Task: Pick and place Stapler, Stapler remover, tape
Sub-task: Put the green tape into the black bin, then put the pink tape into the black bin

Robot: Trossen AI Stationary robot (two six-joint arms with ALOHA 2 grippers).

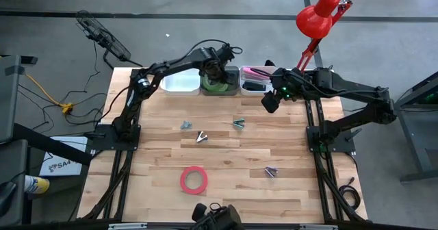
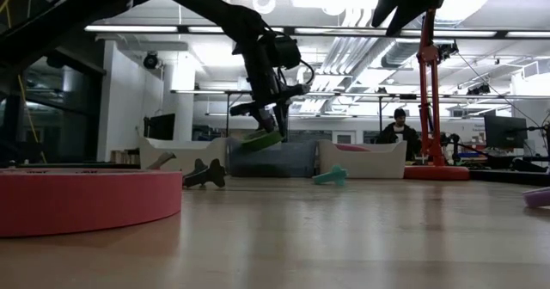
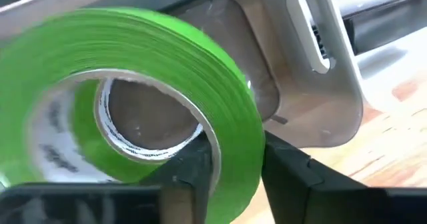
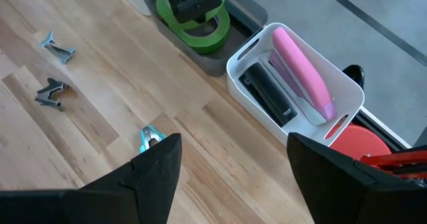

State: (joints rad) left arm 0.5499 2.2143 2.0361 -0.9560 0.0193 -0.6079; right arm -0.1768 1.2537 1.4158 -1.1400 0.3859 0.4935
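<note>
My left gripper [image 3: 237, 161] is at the table's far edge, shut on a green tape roll [image 3: 133, 84] over the grey middle bin [image 1: 220, 90]. In the low view the green tape roll [image 2: 258, 140] sits tilted at the height of the grey middle bin's [image 2: 296, 162] rim. The pink tape roll [image 1: 194, 180] lies flat near the table's near edge. My right gripper [image 4: 233, 177] hovers open above the table, just short of the white bin [image 4: 347, 84] that holds a pink stapler [image 4: 303, 67] and a black stapler [image 4: 267, 91]. My left gripper holds the green tape roll by its wall [image 3: 233, 137], one finger [image 3: 193, 177] inside the open centre and the other finger [image 3: 293, 177] outside. It comes from above, pointing down. The roll is tilted below the fingers over the grey bin; whether its low edge rests inside, I cannot tell.
Several staple removers lie scattered on the wood: two grey ones [image 1: 185, 125] [image 1: 201, 137], a teal one [image 1: 238, 124] and one toward the near right [image 1: 271, 171]. Another white bin [image 1: 179, 84] stands left of the grey bin. A red lamp [image 1: 318, 18] rises behind the right arm.
</note>
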